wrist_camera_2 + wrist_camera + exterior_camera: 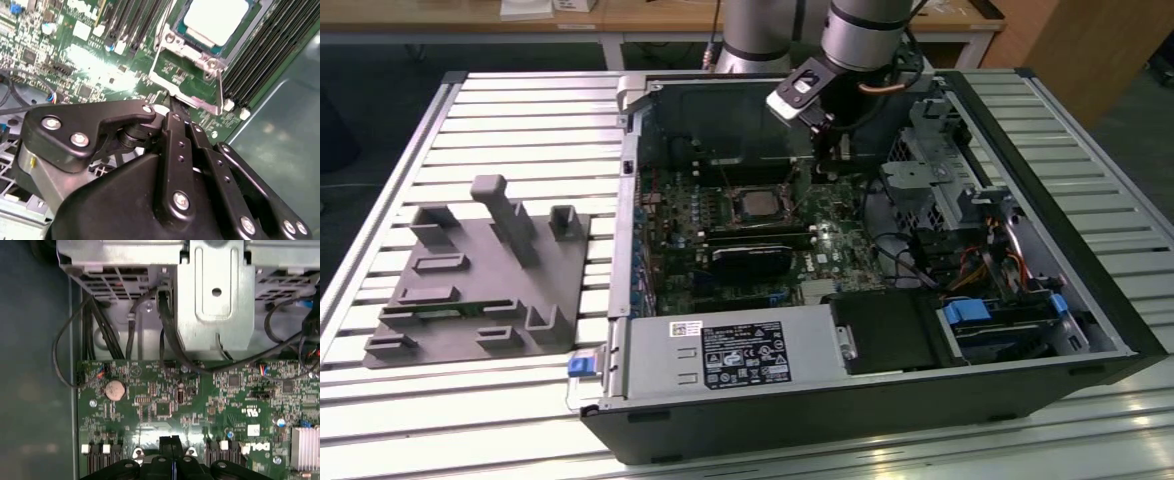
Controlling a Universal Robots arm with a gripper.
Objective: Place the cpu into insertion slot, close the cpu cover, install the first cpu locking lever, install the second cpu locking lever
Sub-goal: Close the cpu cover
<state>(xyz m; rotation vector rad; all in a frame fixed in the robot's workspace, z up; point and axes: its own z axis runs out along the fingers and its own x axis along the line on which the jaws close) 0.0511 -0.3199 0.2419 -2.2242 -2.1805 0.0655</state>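
- One cpu (216, 19), pale face up, sits seated in the one insertion slot (176, 36) on the green board.
- One cpu cover (202, 104), a silvery frame, is swung off the chip. Green board shows through its cut-out, so the cover is not closed.
- One open computer case (854, 410) lies on the slatted counter (520, 110). One grey holder block (480, 280) sits on the counter, just beside the case at the exterior view's left.
- Inside the case are one black card (754, 255) near the slot, one labelled power box (720, 350) and one round coin cell (114, 389).
- One claw (171, 101) hangs from the arm, low over the board, on the slot's side toward the exterior view's right.
- Both wrist views show its two fingers (165, 442) drawn together with no gap between them.
- The fingertips meet the free edge of the cpu cover. Whether they pinch that edge or only touch it cannot be told.
- The room to move is narrow. The metal drive cage (215, 300) with its black cables (165, 335) stands close on one side of the claw, and long black memory slots (260, 55) run beside the socket.
- Bare case floor (280, 140) lies past the board's edge, and the case walls rise all round.
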